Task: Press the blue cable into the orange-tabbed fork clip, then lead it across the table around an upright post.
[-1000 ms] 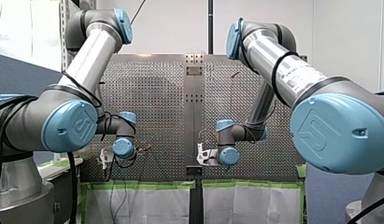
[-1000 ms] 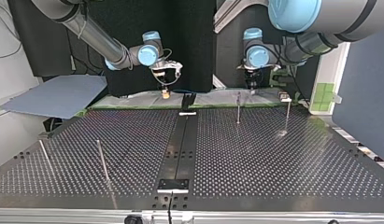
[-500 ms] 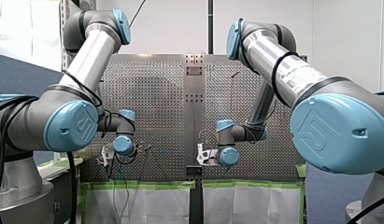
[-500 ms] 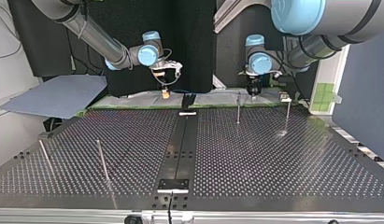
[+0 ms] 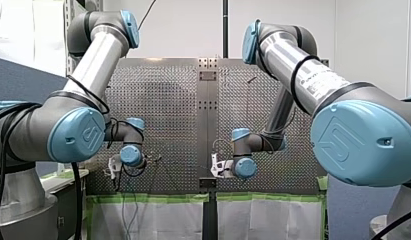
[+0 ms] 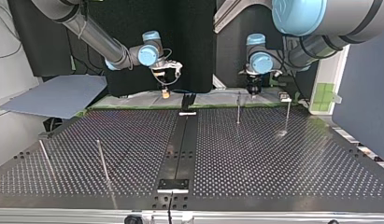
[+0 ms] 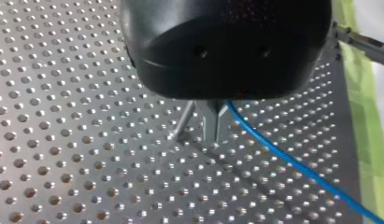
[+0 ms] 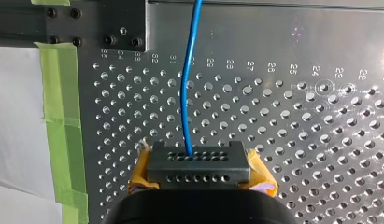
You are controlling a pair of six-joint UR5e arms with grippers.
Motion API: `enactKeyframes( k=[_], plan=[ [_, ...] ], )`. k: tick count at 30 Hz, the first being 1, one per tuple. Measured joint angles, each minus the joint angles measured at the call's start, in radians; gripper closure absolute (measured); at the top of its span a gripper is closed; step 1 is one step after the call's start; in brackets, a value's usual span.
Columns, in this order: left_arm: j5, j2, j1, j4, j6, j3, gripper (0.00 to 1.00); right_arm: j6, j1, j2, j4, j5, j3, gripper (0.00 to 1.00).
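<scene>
Pinching the thin blue cable point(image 8: 189, 84) in my right gripper point(image 8: 199, 165), yellow pads closed on it, low over the perforated metal table point(image 8: 320, 140). Nipping the same cable further along in my left gripper point(image 7: 206, 133), metal fingers together. Can't make out the orange-tabbed fork clip, so judging the pressing-in not yet done. Then to lead it round a thin upright post point(image 6: 238, 108), also not yet done

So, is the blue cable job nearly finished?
Not nearly. Done: the blue cable is picked up. In hand: my left gripper and my right gripper both seem shut on it, holding it stretched over the perforated table. Left: I can't see it pressed into any clip, and it goes around none of the upright posts.
</scene>
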Motion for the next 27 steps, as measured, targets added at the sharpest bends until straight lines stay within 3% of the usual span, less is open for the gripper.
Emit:
enactKeyframes(
  k=[12, 18, 27],
  plan=[
    [-0.022, 0.0, -0.006, 0.013, 0.037, -0.042, 1.0, 0.0, 0.001, 0.001, -0.002, 0.001, 0.0, 1.0],
    [-0.02, 0.0, -0.002, 0.037, 0.03, -0.031, 1.0, 0.0, 0.0, 0.001, -0.001, 0.001, 0.0, 1.0],
    [-0.014, -0.007, 0.001, 0.012, 0.027, -0.002, 1.0, 0.0, 0.0, 0.002, -0.002, 0.002, 0.0, 1.0]
  ],
)
